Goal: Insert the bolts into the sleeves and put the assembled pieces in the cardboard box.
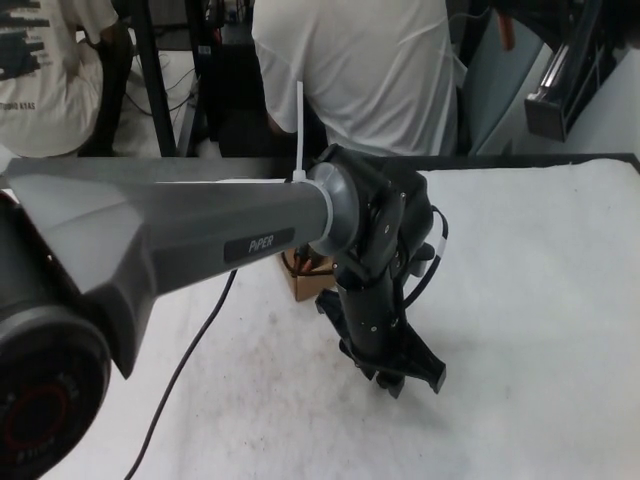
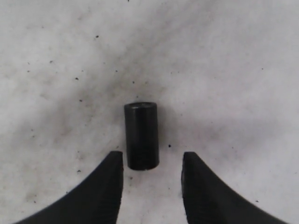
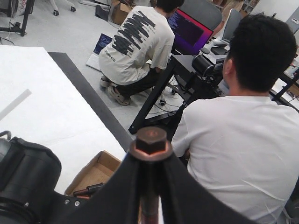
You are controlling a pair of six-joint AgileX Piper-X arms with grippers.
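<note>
My left claw (image 2: 150,156) is down low over the white bench (image 2: 224,70). Its fingers are spread wider than the black sleeve (image 2: 141,135). The sleeve sits on the bench with its near end in the gap between my two fingertips. Bench shows on either side of it, so nothing is gripped here. From this angle I cannot tell whether the sleeve lies flat or stands on end.

In the high view the same claw (image 1: 410,382) points down at the bench (image 1: 540,300). The cardboard box (image 1: 303,280) sits beyond it, on the far side from me, and my arm covers most of it.

My right claw (image 3: 150,161) is pinched shut on a bolt (image 3: 150,140). The fingers press on the shank just under the flange, and the hex head stands out past the fingertips. This claw is raised and tilted up, facing out over the far edge of the bench. The open cardboard box (image 3: 110,161) rests on the bench below this claw, off to one side. A dark rod-like piece (image 3: 88,190) lies inside the box. I cannot make out whether it is a bare bolt or an assembled one.
</note>
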